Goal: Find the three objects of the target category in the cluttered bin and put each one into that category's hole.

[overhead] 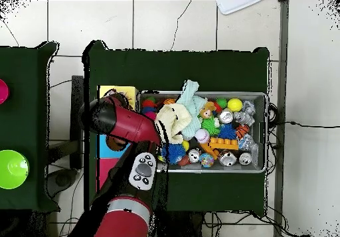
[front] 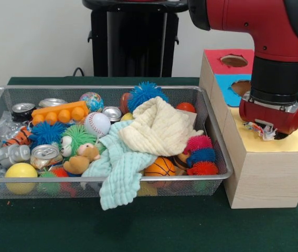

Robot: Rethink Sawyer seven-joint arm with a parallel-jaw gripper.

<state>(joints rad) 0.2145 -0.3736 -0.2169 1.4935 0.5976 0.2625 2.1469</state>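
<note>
My gripper (front: 267, 129) hangs low over the yellow top (front: 296, 143) of the largest wooden box, right of the wire mesh bin (front: 107, 88). It is shut on a small white cloth piece with coloured spots (front: 259, 129), which dangles at the edge of the dark round hole (front: 283, 136). The red wrist hides most of the hole. No other spotted cloth shows in the bin. In the overhead view the arm (overhead: 126, 125) covers the gripper and the hole; the yellow top (overhead: 119, 92) and the bin (overhead: 212, 93) show.
The bin holds a large cream cloth (front: 159, 128), a mint cloth (front: 120, 170) draped over the front rim, balls, cans and soft toys. Behind the yellow top are the blue-topped hole (front: 242, 87) and the red-topped hole (front: 234, 60).
</note>
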